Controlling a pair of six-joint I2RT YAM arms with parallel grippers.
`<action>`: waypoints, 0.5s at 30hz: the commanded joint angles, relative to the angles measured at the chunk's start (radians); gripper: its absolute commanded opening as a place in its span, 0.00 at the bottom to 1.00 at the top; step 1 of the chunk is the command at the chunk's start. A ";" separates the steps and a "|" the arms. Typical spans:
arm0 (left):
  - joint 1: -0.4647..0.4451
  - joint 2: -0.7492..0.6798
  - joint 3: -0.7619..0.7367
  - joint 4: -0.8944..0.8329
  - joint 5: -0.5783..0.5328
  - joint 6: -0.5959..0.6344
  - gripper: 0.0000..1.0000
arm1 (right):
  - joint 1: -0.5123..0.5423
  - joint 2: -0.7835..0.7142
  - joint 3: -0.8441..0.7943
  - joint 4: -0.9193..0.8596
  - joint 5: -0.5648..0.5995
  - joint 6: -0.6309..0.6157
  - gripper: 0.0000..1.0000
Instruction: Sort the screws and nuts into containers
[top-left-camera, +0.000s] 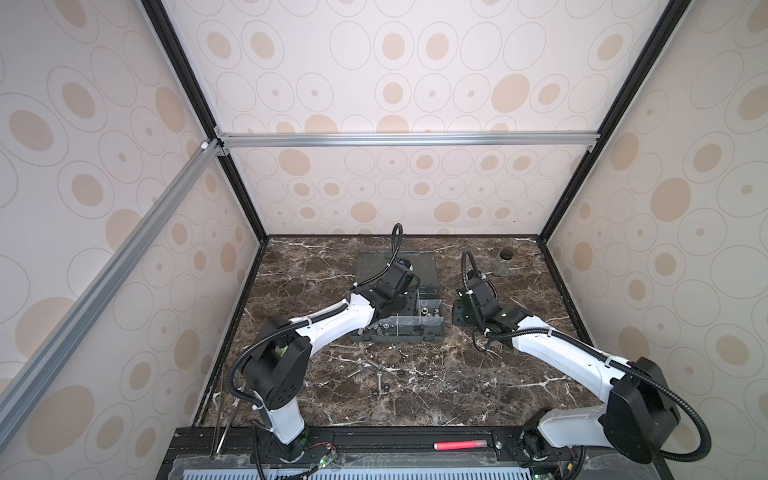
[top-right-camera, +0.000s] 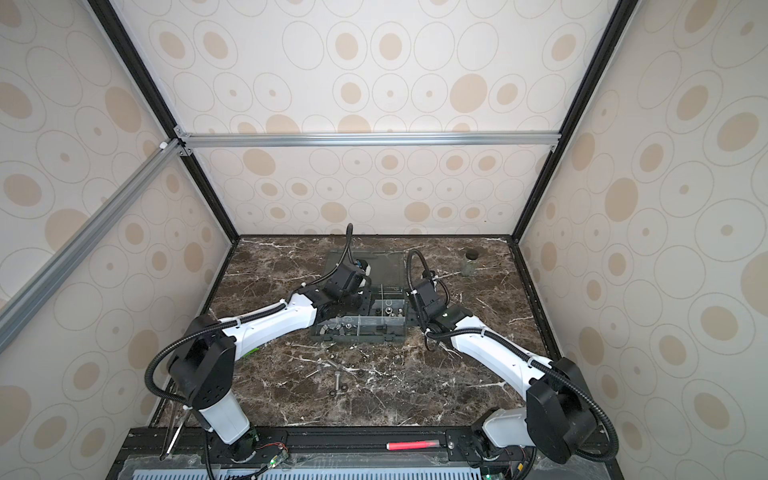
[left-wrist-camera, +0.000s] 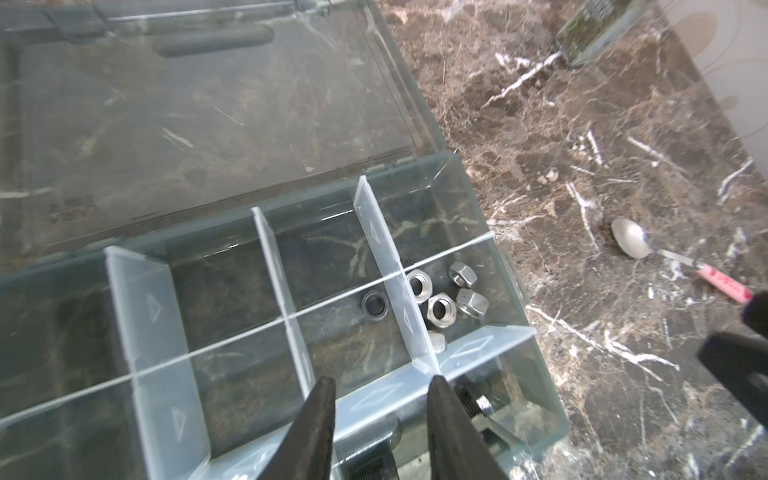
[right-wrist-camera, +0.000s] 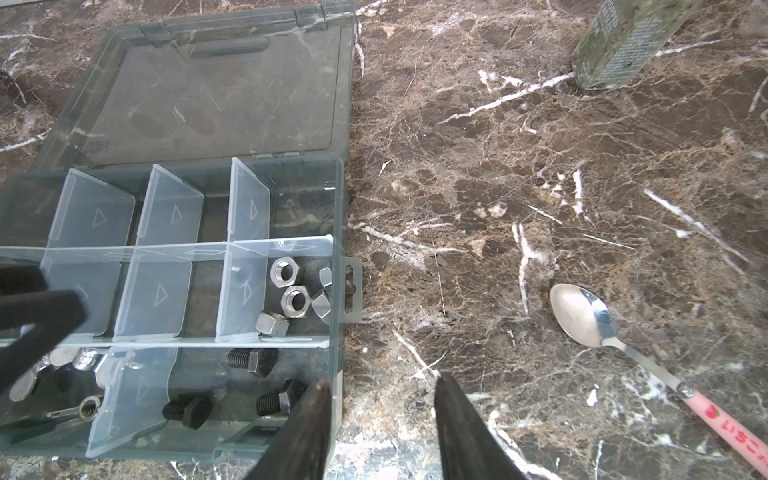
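1. Cream wallpapered walls with tan ovals on three sides, crossed by a silver aluminium frame bar in the upper middle of both top views.
2. Dark brown marble tabletop with white veins, filling the lower middle.
3. White-and-black left arm, rising from the lower left, elbow bent, forearm stretched up and right to centre frame, wrist above the box.
4. White-and-black right arm, rising from the lower right, forearm angled up and left, wrist dipped just right of the box.
5. Grey translucent plastic organizer box at centre frame, clear hinged lid lying flat open behind it.
6. Small glass jar with black lid, upright at the table's upper right, well apart from the box.
7. Left gripper: black fingers spread, nothing between, hovering over the clear-walled compartments.
8. Right gripper: fingers spread, empty, poised above the box's right edge and bare marble.
9. Silver spoon with pink handle, flat on the marble, apart from the box.
10. Black hex-head screws, three, in a front compartment; silver screws loose on the marble below the box.
11. Silver hex nuts clustered in a compartment at the box's right end; one dark ring alone in the adjoining compartment; tiny black rings beside the loose screws.
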 joint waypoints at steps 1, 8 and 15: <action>0.011 -0.099 -0.070 0.068 -0.057 -0.022 0.37 | -0.007 0.003 -0.009 -0.001 -0.017 0.008 0.45; 0.011 -0.331 -0.279 0.169 -0.155 -0.066 0.39 | -0.006 -0.008 -0.031 -0.039 -0.130 -0.013 0.45; 0.013 -0.528 -0.462 0.225 -0.241 -0.107 0.40 | 0.089 -0.004 -0.026 -0.110 -0.212 -0.112 0.45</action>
